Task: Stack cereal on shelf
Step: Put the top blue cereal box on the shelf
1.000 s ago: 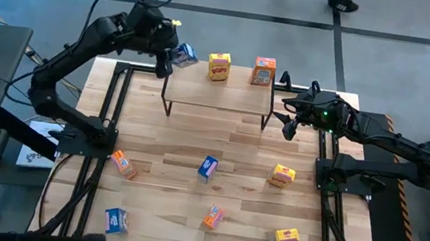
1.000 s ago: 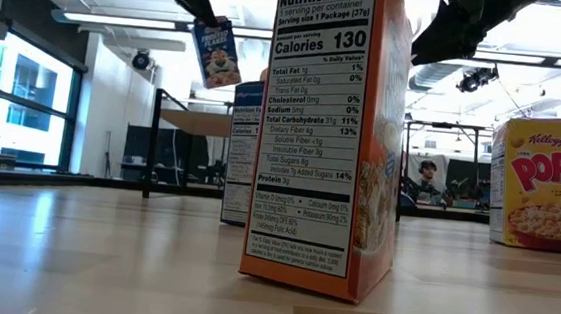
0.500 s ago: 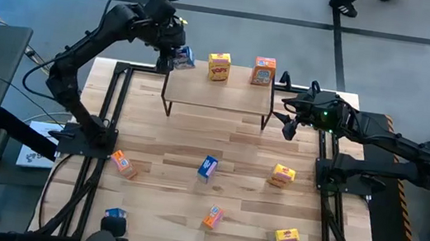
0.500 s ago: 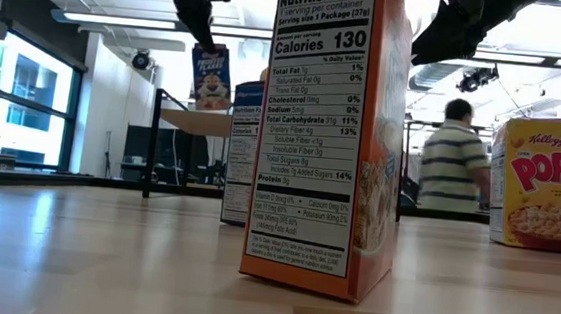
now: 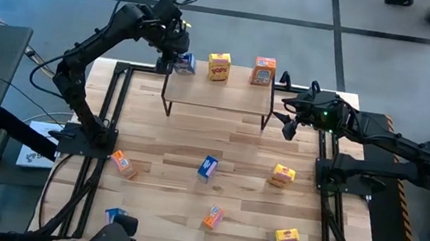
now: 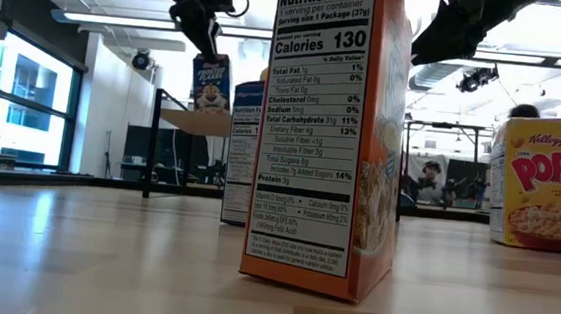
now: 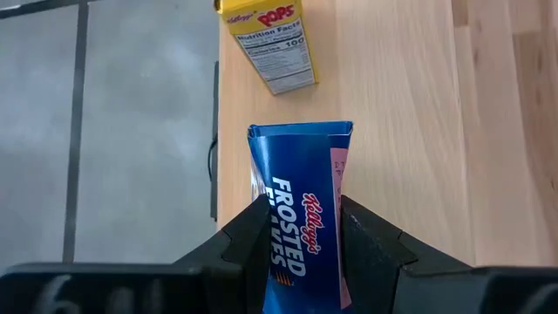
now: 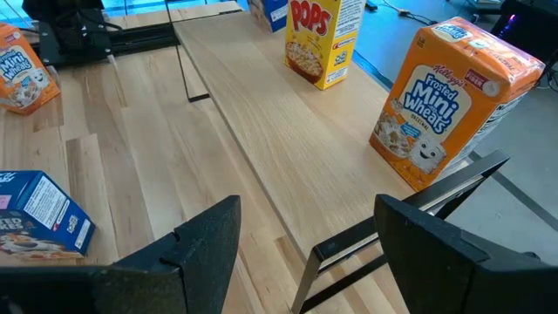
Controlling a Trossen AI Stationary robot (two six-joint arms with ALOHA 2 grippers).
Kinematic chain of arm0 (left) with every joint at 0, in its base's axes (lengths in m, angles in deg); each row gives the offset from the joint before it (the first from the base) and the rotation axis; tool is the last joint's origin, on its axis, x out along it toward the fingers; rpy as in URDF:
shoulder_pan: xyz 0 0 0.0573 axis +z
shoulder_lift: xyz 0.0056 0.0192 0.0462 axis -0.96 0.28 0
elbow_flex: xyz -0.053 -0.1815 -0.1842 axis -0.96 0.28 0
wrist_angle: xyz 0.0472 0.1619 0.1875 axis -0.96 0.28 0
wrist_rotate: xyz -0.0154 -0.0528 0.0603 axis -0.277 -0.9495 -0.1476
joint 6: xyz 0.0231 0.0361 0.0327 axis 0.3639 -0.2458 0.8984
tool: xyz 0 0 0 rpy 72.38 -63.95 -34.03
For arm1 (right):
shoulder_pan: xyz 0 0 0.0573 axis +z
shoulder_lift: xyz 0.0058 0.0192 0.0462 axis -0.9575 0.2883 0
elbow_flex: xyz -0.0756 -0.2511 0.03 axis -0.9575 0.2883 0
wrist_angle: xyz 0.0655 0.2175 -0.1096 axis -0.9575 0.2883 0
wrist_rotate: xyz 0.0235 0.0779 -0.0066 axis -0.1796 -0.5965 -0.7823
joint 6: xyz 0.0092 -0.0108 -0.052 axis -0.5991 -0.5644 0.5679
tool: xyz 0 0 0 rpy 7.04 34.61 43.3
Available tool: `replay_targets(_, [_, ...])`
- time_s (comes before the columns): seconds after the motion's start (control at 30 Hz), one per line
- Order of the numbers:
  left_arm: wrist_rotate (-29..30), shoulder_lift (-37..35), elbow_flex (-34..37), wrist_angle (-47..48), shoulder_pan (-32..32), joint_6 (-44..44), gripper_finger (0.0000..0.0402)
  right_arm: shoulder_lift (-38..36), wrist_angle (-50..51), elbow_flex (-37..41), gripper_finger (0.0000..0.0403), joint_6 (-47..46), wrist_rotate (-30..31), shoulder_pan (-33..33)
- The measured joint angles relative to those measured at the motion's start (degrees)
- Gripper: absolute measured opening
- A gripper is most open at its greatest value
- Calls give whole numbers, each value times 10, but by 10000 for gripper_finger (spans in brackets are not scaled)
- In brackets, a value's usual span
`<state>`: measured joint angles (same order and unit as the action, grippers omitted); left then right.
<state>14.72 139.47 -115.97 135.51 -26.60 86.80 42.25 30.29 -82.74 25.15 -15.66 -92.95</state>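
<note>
High view: the left gripper (image 5: pixel 180 59) clamps a blue cereal box (image 5: pixel 186 63) at the left end of the shelf (image 5: pixel 219 93), beside a yellow box (image 5: pixel 219 66) and an orange box (image 5: pixel 263 71); six boxes lie scattered on the wooden table (image 5: pixel 166 172). The right gripper (image 5: pixel 288 118) hangs near the shelf's right end.

Low view: bright ceiling lights (image 6: pixel 121 21), windows (image 6: pixel 24 107).

Right wrist view: its fingers (image 8: pixel 205 235) spread apart, empty.
</note>
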Motion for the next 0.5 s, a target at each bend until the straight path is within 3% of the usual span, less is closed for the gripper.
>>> replay_targets(0.5, [-19, 0, 0, 9, 13, -8, 108, 0, 0, 0, 257, 0, 0, 0])
